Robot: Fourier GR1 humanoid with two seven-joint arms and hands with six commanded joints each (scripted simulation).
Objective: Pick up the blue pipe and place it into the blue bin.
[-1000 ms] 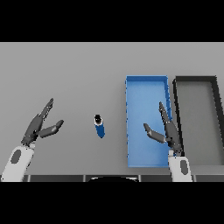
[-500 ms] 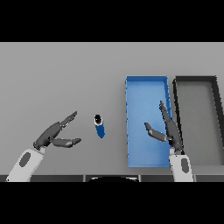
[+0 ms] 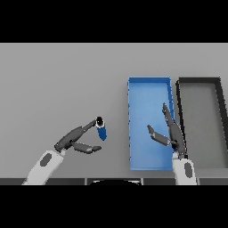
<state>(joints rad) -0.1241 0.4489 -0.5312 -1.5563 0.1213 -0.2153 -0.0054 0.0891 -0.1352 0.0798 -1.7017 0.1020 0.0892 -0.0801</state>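
Left hand [image 3: 72, 140]: fingers spread wide, reaching for blue pipe [image 3: 101, 130] near table's [image 3: 58, 80] front edge.
Right hand [image 3: 171, 132]: fingers relaxed, over blue bin [image 3: 149, 91].

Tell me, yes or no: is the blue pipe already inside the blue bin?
No. The blue pipe stands on the grey table left of the blue bin, beside the left hand.

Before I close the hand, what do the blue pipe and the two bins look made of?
Blue pipe: looks like smooth rigid plastic, blue with a white band below a black end. Blue bin: probably moulded plastic, flat matte colour, thin straight walls. Black bin: same build, dark rim, grey floor. No texture shows, so metal cannot be ruled out.
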